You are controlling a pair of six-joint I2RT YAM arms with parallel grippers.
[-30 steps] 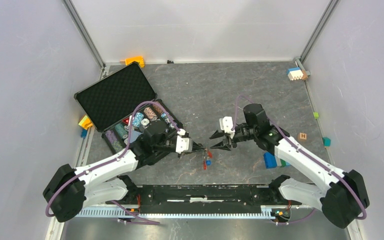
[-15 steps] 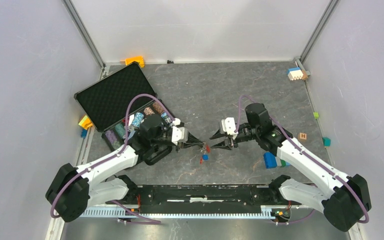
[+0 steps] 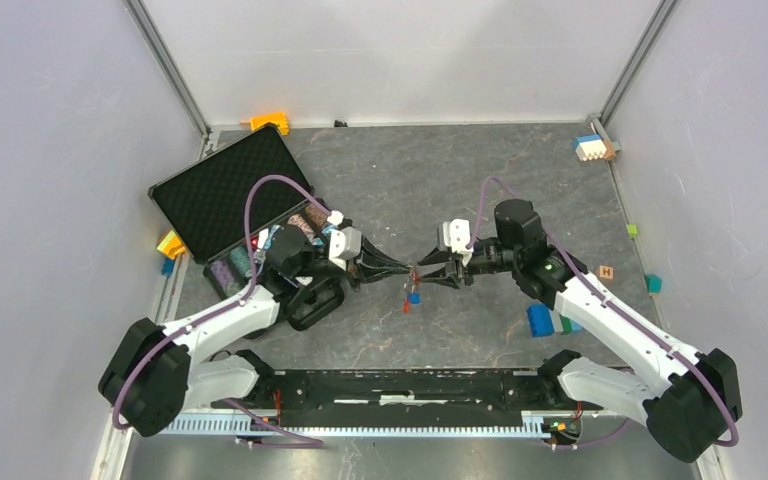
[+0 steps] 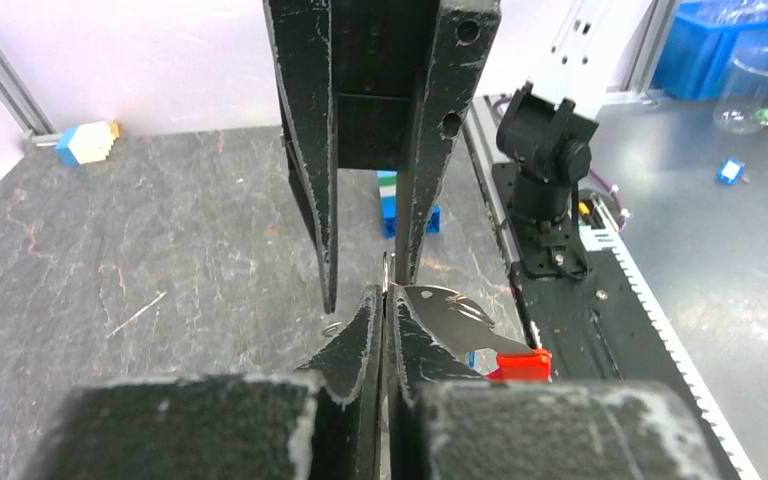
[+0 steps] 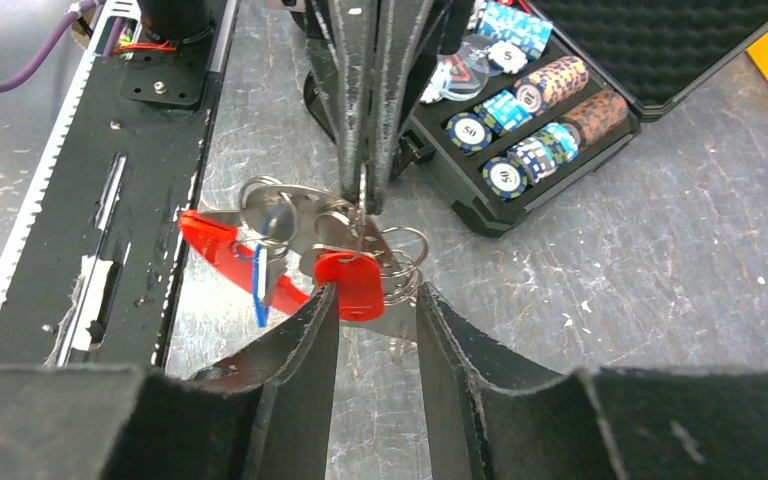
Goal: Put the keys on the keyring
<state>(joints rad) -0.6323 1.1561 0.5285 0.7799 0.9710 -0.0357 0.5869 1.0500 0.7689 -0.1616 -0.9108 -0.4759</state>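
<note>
the left gripper (image 4: pixel 382 310) pinched the keyring (image 5: pixel 312 203) in the air. the right gripper (image 5: pixel 375 300) stood half spread around the red-headed key (image 5: pixel 350 283), perhaps touching it; it should close squarely on the head.

- Bright, even light fills all three views; it seems to come from above.
- Shadows on the grey worktop (image 3: pixel 410 170) are soft and small.
- The silvery keyring (image 5: pixel 310 203) shines a little in the right wrist view.
- Up close, the left claw (image 4: pixel 385 300) and the right claw (image 5: pixel 378 295) look dark and blurry at the bottom edge.
- Far things look soft in the left wrist view.
</note>
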